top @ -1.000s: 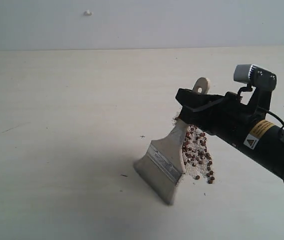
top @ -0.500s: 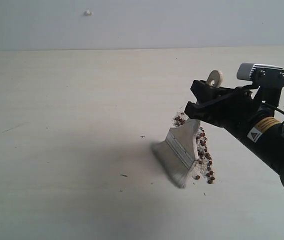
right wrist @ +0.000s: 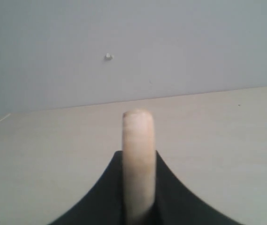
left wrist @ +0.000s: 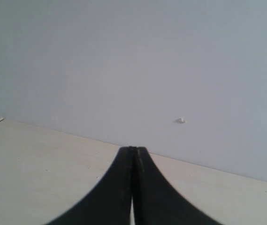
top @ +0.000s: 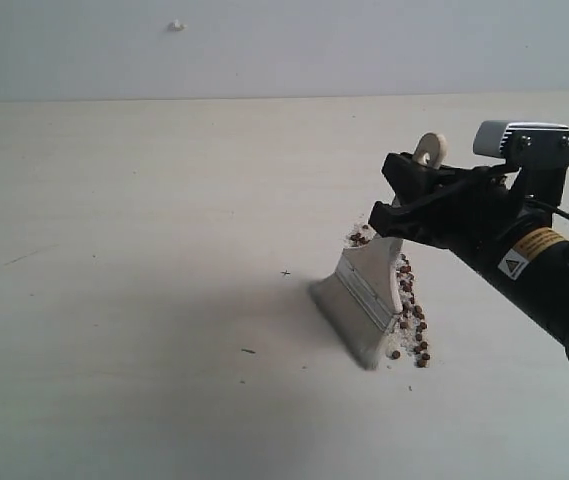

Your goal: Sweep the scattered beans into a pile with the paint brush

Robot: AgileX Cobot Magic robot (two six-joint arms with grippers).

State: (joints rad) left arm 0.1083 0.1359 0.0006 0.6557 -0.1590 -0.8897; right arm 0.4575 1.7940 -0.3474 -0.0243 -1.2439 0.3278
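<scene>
Got the right fingers (top: 396, 178) clenched on the pale handle of the paint brush (top: 364, 290), with the handle end poking up between them in the wrist view. Got the left fingers (left wrist: 119, 187) pressed shut on nothing, out of the exterior shot and aimed at the wall.

Holding the brush tilted, bristles down and apparently touching the counter (top: 144, 250), right against the beans (top: 409, 315) on their left side in the exterior view. Seeing those beans as a narrow strip mixed with white crumbs, running from just under the handle down past the bristle tip, plus a few strays at the lower end.

Looks like mid-sweep, with the pile fairly tight already. Next up, probably: lift the brush off the counter, then carry it up and away from the beans, toward the back right. Better to go slow so nothing rolls off or slips under the bristles.
</scene>
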